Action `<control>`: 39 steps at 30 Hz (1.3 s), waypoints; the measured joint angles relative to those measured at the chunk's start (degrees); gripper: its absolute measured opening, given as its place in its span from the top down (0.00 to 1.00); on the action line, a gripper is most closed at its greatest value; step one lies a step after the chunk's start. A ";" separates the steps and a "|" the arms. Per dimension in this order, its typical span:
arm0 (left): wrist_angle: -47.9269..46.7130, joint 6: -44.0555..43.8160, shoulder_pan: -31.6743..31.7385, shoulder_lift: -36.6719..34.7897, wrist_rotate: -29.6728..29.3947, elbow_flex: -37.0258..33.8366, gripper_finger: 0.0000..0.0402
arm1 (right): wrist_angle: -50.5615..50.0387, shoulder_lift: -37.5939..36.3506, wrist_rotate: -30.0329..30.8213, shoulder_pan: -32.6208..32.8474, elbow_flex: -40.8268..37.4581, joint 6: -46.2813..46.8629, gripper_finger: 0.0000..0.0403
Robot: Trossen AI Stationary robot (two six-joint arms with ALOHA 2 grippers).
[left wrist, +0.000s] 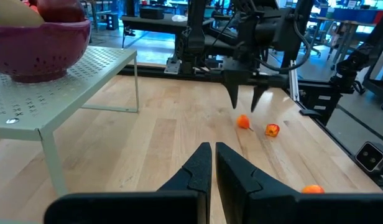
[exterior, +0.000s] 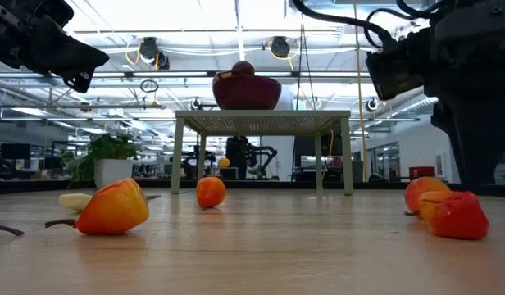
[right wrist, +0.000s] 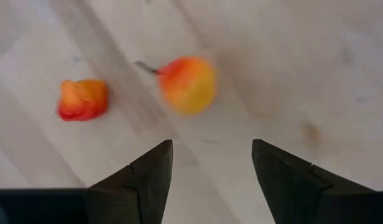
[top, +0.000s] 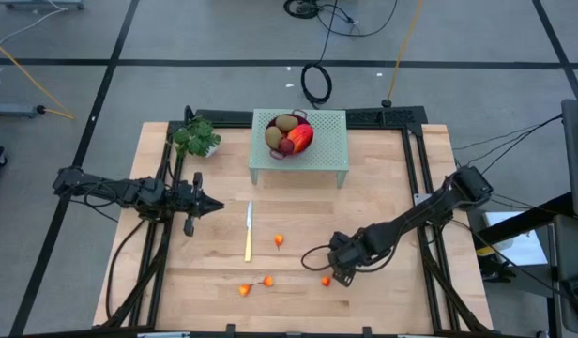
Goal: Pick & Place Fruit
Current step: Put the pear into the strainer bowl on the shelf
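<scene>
A dark red bowl (top: 289, 137) stands on a pale green perforated stand (top: 328, 141). It holds kiwi-like ovals, a dark red ball and the red-yellow mango-like fruit (top: 301, 137). Several tiny orange-red fruits lie on the table (top: 279, 241) (top: 245, 290) (top: 268, 281) (top: 326, 280). My right gripper (top: 336, 273) is open, hovering just right of the nearest tiny fruit, which lies beyond the fingertips (right wrist: 188, 84), with another farther off (right wrist: 83, 99). My left gripper (top: 214, 205) is shut and waits left of the knife, touching nothing (left wrist: 213, 165).
A slim yellow-handled knife (top: 249, 231) lies near the table's middle. A green leafy plant (top: 197, 138) stands at the far left. Black frame rails (top: 416, 178) run along the table's left, right and far sides. Bare wood lies between the stand and the scattered fruits.
</scene>
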 joint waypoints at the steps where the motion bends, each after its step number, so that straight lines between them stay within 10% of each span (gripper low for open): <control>1: 0.00 0.00 0.00 0.00 0.00 0.02 0.95 | -0.91 -0.46 0.76 0.12 0.00 -0.20 0.47; 17: 0.23 0.04 0.00 -0.02 -0.47 0.02 0.95 | 7.87 -4.28 4.00 0.41 0.00 -42.59 0.47; 39: 0.14 -0.92 0.00 0.00 -2.97 0.02 0.95 | 10.61 -0.48 5.05 0.46 0.00 -40.83 0.47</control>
